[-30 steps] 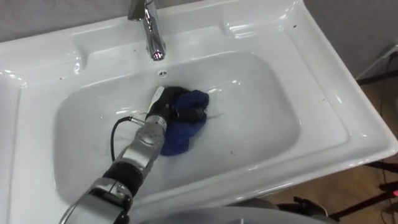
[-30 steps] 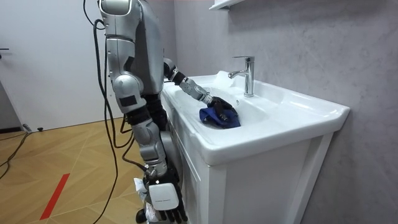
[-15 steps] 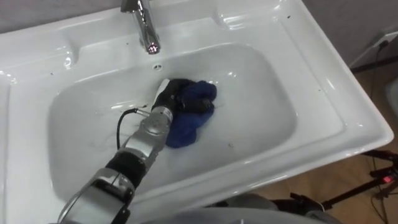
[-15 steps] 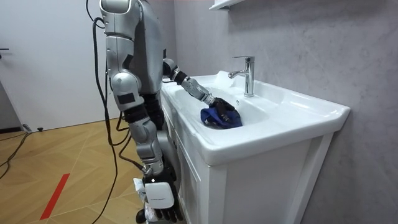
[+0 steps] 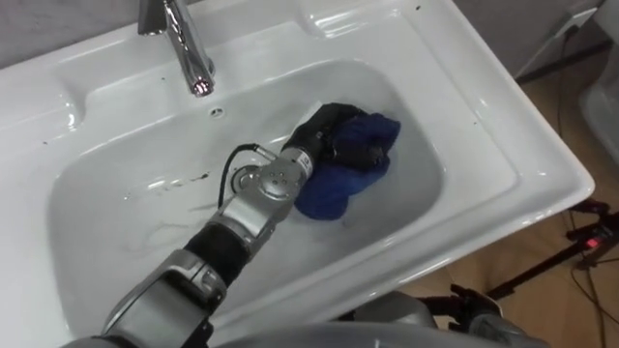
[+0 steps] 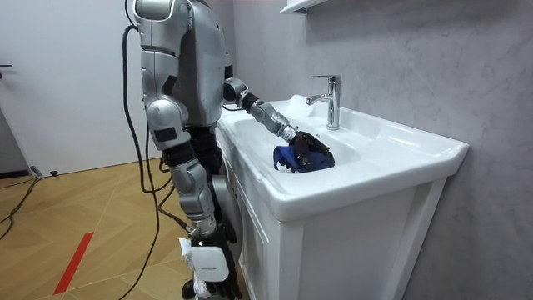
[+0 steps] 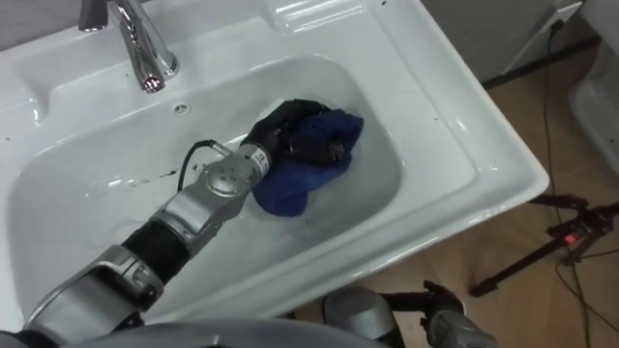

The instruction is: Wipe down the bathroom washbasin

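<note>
The white basin (image 5: 503, 145) is mid-wipe: the left robot hand (image 5: 334, 135) reaches into the right half of the bowl and clenches a bunched blue cloth (image 5: 338, 188) that lies on the bottom. By my judgement, the next move calls for dragging it across the left side and up the walls below the tap (image 5: 184, 48). The fingertips are buried in the folds, and how much is already clean is hard to tell — the right robot hand (image 6: 208, 265) hangs low beside the cabinet.

A grey mottled plaster wall (image 6: 400, 50) carrying a white shelf edge (image 6: 300, 6) backs a white panelled cabinet (image 6: 350, 250), beside light herringbone wood flooring (image 6: 83, 217) marked by a red tape strip (image 6: 73, 262).
</note>
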Controlling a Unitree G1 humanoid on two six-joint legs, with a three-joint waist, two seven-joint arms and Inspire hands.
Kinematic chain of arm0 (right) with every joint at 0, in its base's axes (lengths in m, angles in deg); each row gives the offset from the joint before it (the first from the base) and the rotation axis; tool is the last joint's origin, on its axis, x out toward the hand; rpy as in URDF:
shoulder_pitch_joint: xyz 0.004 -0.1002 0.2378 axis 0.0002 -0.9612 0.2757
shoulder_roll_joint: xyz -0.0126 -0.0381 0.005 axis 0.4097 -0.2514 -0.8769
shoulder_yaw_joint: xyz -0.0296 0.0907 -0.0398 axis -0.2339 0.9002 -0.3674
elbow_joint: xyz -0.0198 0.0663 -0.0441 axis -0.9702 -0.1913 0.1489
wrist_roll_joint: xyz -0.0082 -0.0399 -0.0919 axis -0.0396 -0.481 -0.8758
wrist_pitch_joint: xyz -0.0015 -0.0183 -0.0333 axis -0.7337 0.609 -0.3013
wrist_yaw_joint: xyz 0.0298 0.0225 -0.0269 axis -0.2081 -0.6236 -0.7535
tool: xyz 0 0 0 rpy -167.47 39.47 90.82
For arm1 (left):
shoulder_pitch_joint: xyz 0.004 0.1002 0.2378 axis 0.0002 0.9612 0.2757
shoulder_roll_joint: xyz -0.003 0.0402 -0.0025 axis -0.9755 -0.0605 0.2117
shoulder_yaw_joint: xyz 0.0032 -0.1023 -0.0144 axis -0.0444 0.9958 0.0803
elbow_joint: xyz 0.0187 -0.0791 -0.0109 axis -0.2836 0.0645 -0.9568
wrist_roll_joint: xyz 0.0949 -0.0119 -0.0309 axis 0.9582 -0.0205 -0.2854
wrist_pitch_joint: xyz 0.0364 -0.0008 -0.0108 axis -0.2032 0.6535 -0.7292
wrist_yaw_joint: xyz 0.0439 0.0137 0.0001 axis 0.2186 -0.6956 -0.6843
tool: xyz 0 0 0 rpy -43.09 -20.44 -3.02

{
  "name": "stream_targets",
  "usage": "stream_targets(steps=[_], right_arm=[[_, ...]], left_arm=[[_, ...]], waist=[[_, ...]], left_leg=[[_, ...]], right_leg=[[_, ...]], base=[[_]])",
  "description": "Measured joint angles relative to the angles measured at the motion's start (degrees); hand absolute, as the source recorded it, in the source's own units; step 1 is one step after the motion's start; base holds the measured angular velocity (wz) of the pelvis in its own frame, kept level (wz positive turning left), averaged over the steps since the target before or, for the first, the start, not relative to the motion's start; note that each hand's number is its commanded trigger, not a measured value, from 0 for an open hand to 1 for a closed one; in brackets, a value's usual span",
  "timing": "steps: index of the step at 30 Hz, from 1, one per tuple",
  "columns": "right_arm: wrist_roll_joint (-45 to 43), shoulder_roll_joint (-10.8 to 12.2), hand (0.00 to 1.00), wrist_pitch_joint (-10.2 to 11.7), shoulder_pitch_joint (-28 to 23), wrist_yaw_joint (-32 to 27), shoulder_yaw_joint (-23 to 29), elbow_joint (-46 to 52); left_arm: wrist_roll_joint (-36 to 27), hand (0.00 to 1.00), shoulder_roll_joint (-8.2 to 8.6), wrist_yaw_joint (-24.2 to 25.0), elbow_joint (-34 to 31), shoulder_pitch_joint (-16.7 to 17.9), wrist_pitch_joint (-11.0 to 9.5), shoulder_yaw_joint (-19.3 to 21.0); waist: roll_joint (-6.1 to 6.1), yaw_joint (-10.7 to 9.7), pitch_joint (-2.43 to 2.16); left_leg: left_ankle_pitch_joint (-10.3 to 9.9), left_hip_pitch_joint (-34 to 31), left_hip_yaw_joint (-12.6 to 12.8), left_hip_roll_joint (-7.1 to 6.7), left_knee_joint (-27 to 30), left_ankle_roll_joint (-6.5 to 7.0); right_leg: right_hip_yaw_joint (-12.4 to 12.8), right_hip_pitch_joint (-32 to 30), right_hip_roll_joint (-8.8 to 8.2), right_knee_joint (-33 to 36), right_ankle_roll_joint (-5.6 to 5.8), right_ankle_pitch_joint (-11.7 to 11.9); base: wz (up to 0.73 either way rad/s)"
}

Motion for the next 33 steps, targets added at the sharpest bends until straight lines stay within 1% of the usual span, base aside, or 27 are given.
stream_targets(steps=[6,14,16,17,19,20,21,22,23,24,25,26,27,28,29,30,31,32,33], right_arm=[[0.0,0.0,0.0,0.0,0.1,0.0,-0.1,-0.1],[0.0,-0.1,0.0,-0.1,0.2,-0.1,-0.5,-0.2],[-0.1,0.0,0.0,-0.3,0.2,0.0,-0.1,-0.3],[-0.1,0.0,0.0,-0.3,0.1,0.0,0.1,-0.5],[-0.1,0.0,0.0,-0.3,0.0,0.0,0.2,-0.6],[-0.3,0.1,0.0,-0.3,0.0,0.0,0.2,-0.5],[-0.3,0.1,0.0,-0.5,0.0,0.0,0.1,-0.6],[-0.3,0.2,0.0,-0.5,0.0,-0.1,0.1,-0.6],[-0.2,0.2,0.0,-0.6,-0.2,-0.1,0.1,-0.5],[0.0,0.2,0.0,-0.6,-0.8,-0.2,0.3,-0.3],[0.1,0.2,0.0,-0.6,-1.0,-0.2,0.3,-0.2],[0.3,0.2,0.0,-0.5,-1.6,-0.6,0.6,-0.2],[0.9,0.2,0.0,-0.6,-2.1,-1.0,0.7,-0.2],[1.0,0.2,0.0,-0.6,-2.4,-1.3,0.8,-0.2],[1.3,0.3,0.0,-0.9,-3.1,-1.4,1.5,-0.2],[1.4,0.4,0.0,-1.1,-3.9,-1.4,2.7,-0.2],[1.4,0.4,0.0,-1.2,-4.4,-1.5,3.2,-0.2],[1.2,0.5,0.0,-1.3,-5.2,-1.6,4.5,0.0],[1.2,0.4,0.0,-1.3,-5.9,-1.9,5.2,0.1]], left_arm=[[0.0,1.0,0.01,0.8,-0.7,-0.1,0.1,-0.1],[0.3,1.0,-0.03,1.1,-2.6,-0.1,0.3,-1.0],[1.9,1.0,-0.13,1.1,-3.2,-0.1,1.1,-1.0],[3.7,1.0,-0.22,1.1,-3.5,-0.1,1.3,-1.0],[6.7,1.0,-0.47,1.1,-3.4,-0.1,1.3,-1.0],[9.4,1.0,-0.79,1.0,-3.1,0.0,1.3,-1.0],[12.1,1.0,-1.29,0.8,-1.9,0.1,1.2,-1.0],[13.4,1.0,-1.4,0.7,-1.1,0.1,1.2,-0.9],[15.3,1.0,-1.58,0.6,0.2,0.5,1.1,-0.3],[17.1,1.0,-1.74,0.6,1.5,1.7,0.7,1.1],[18.0,1.0,-1.87,0.4,2.8,2.3,-0.3,2.0],[18.6,1.0,-2.04,-0.2,4.6,3.8,-1.7,4.5],[18.9,1.0,-2.46,-1.4,6.4,5.1,-2.8,6.5],[19.0,1.0,-2.52,-1.9,7.4,5.6,-3.5,7.6],[19.2,1.0,-2.52,-3.4,8.9,7.3,-4.5,10.5],[19.5,1.0,-2.57,-4.9,9.8,8.6,-5.1,13.3],[19.9,1.0,-2.61,-5.7,10.3,9.8,-5.4,14.8],[21.1,1.0,-2.87,-7.2,10.6,11.2,-6.8,17.0],[23.6,1.0,-2.93,-9.3,11.2,12.3,-7.3,18.4]], waist=[[0.04,-0.1,-0.03],[0.08,0.1,-0.05],[0.07,0.1,-0.05],[0.06,0.2,-0.04],[0.01,0.3,-0.01],[-0.03,0.5,0.02],[-0.25,0.8,0.15],[-0.27,1.1,0.14],[-0.45,1.4,0.25],[-0.6,1.7,0.24],[-0.58,2.0,0.23],[-0.6,3.3,0.1],[-0.74,3.8,-0.02],[-0.7,4.3,-0.2],[-0.9,5.4,-0.14],[-0.8,6.8,-0.59],[-1.25,7.2,-0.55],[-1.21,8.3,-0.82],[-0.86,9.7,-1.31]], left_leg=[[0.0,-0.1,-0.2,0.03,0.0,0.0],[0.0,0.1,-0.2,0.03,0.0,0.0],[0.0,0.3,-0.4,0.02,-0.1,0.0],[0.0,0.4,-0.4,0.03,-0.1,0.0],[0.0,0.6,-0.3,0.04,-0.2,0.0],[0.0,0.8,-0.1,0.05,-0.2,0.0],[0.0,1.3,0.0,0.05,-0.3,0.0],[0.0,1.6,-0.1,0.05,-0.3,0.0],[0.0,2.1,-0.1,0.04,-0.4,0.0],[0.0,2.5,0.1,0.03,-0.5,0.0],[0.0,2.9,0.1,0.03,-0.5,0.0],[0.0,3.3,0.1,0.06,-0.6,-0.01],[0.0,3.3,0.1,0.07,-0.6,-0.01],[0.0,3.6,0.1,0.07,-0.7,-0.01],[0.0,4.4,0.0,0.08,-1.0,-0.01],[0.0,5.2,0.1,0.1,-1.3,-0.02],[0.0,5.5,0.2,0.08,-1.3,-0.02],[0.0,6.0,0.2,0.05,-1.4,-0.03],[0.0,6.3,0.0,0.05,-1.6,-0.04]], right_leg=[[-0.5,0.1,-0.07,0.0,0.0,0.0],[-0.4,0.2,0.05,0.0,-0.01,0.0],[-0.5,0.3,0.05,0.0,-0.01,0.0],[-0.4,0.4,0.07,0.0,-0.01,0.0],[-0.2,0.5,0.13,0.1,-0.01,0.0],[-0.1,0.7,0.17,0.1,-0.01,0.0],[0.2,0.9,0.23,0.1,-0.04,0.0],[0.2,1.1,0.24,0.1,-0.06,0.0],[0.2,1.7,0.24,0.1,-0.08,-0.1],[0.5,2.1,0.3,0.0,-0.06,-0.2],[0.6,2.3,0.39,0.1,-0.07,-0.2],[0.7,2.6,0.42,0.2,-0.11,-0.3],[0.6,2.8,0.41,0.1,-0.12,-0.3],[0.6,2.9,0.43,0.1,-0.12,-0.3],[0.6,3.6,0.55,0.1,-0.1,-0.4],[0.7,4.0,0.65,0.1,-0.13,-0.5],[0.8,4.4,0.66,0.1,-0.11,-0.7],[0.8,4.5,0.65,0.2,-0.07,-1.0],[0.9,4.8,0.69,0.3,-0.09,-1.0]], base=[[0.03],[0.0],[0.0],[0.0],[-0.04],[-0.1],[-0.12],[-0.11],[0.0],[0.0],[-0.08],[-0.06],[0.0],[0.08],[0.0],[0.03],[0.04],[0.0],[-0.04]])
